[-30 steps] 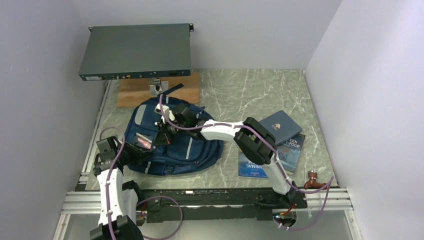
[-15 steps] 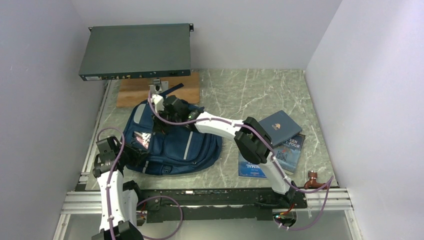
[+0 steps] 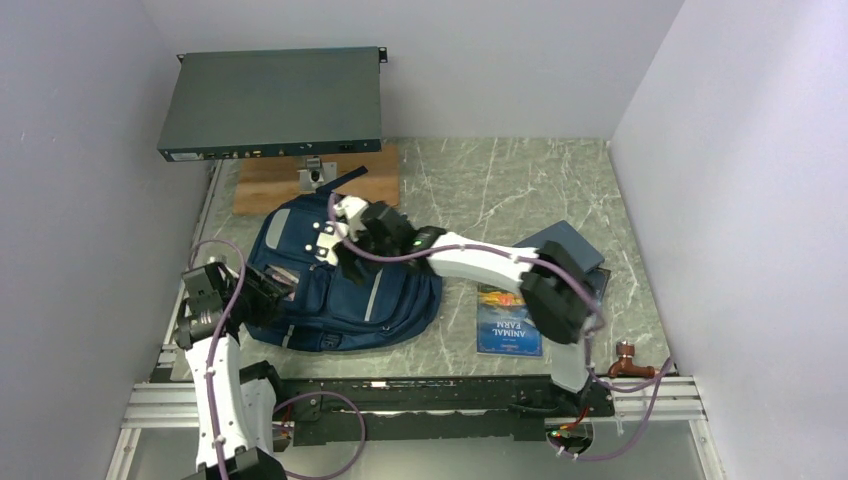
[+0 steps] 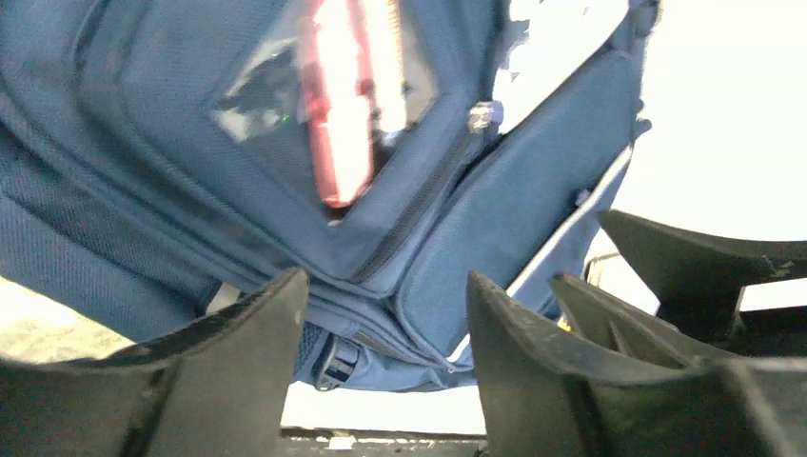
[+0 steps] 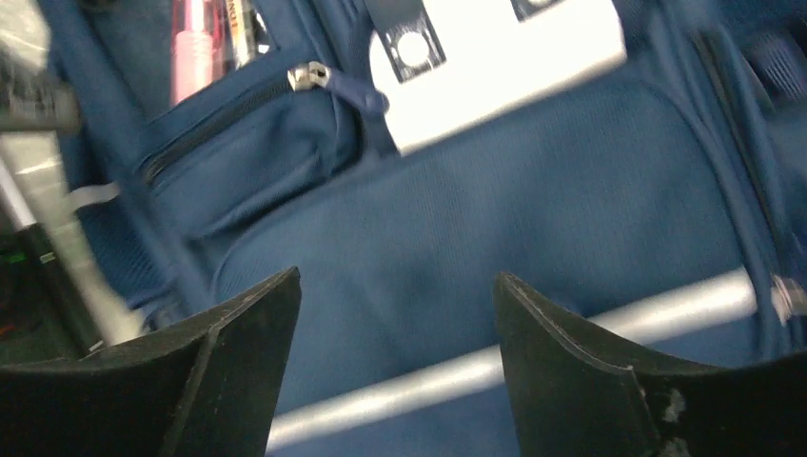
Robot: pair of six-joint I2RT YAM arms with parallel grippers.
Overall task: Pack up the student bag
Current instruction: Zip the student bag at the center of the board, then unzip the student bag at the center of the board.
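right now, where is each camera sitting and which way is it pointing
top external: high behind the robot, looking down on table, navy backpack, Animal Farm book; left arm, right arm show.
left wrist: low at the backpack's near-left edge, facing its clear pocket; open left gripper shows.
right wrist: above the backpack's front, looking down at its white patch; open right gripper shows.
shared: both wrist views catch the pocket's pink item.

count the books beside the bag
3: Animal Farm just right of the student bag, and a dark blue book beyond it, partly under the right arm, which hides most of another.
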